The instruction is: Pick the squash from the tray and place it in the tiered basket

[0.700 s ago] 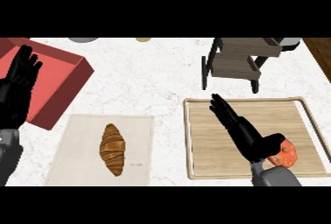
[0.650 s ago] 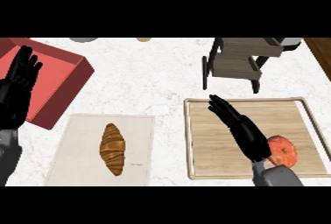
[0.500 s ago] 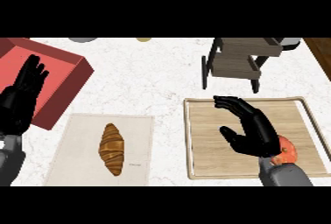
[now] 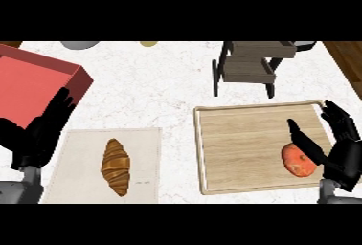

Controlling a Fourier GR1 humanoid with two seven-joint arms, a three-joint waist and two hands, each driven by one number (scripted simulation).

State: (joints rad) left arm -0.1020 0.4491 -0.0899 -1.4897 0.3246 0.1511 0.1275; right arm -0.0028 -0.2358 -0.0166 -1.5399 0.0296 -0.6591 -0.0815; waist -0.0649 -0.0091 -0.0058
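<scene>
White marble table (image 4: 155, 91): squash (image 4: 299, 160) on tray (image 4: 240, 143), just left of my open right hand (image 4: 339, 148), thumb beside it, not yet gripped.

The right hand (image 4: 341, 146) shows at about four o'clock in the head view, its grey forearm entering from the lower edge, palm turned toward nine o'clock, fingers pointing toward twelve and relaxed rather than curled, thumb spread out toward eleven. The left hand (image 4: 40, 131) sits at about eight o'clock, open, its straight fingers angled toward one o'clock. Its grey forearm rises from the lower left corner.
</scene>
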